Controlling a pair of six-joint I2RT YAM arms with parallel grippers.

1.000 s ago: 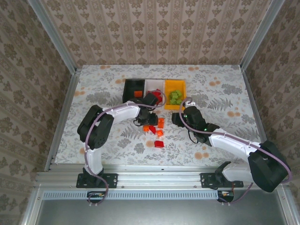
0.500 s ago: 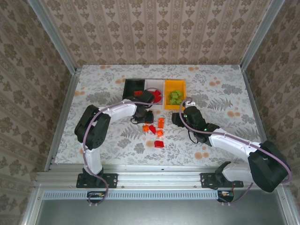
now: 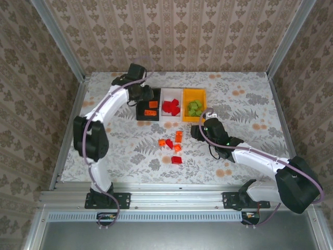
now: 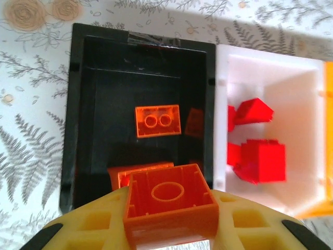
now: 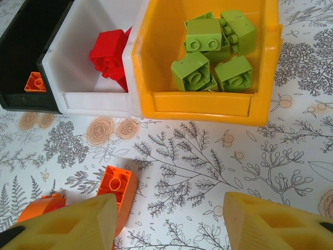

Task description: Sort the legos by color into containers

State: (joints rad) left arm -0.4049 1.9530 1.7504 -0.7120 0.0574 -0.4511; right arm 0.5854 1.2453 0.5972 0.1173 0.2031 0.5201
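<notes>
Along the tabletop's (image 3: 250,104) far edge stand the black bin (image 4: 83,104), white bin (image 4: 291,78) and orange-yellow bin (image 5: 203,104), one per colour. The left pincer (image 4: 171,224) pinches an orange brick (image 4: 167,192) above the black bin, which collects orange. The right pincer (image 5: 167,221), spread, hovers to the right of the loose legos (image 3: 174,146) mid-tabletop.

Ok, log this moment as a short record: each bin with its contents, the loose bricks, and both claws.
black bin: orange bricks
white bin: red bricks
orange-yellow bin: green bricks
loose bricks: red and orange, on the table in front of the bins
left claw: shut on one orange brick, above the black bin
right claw: open, empty, over the table near the loose bricks
</notes>
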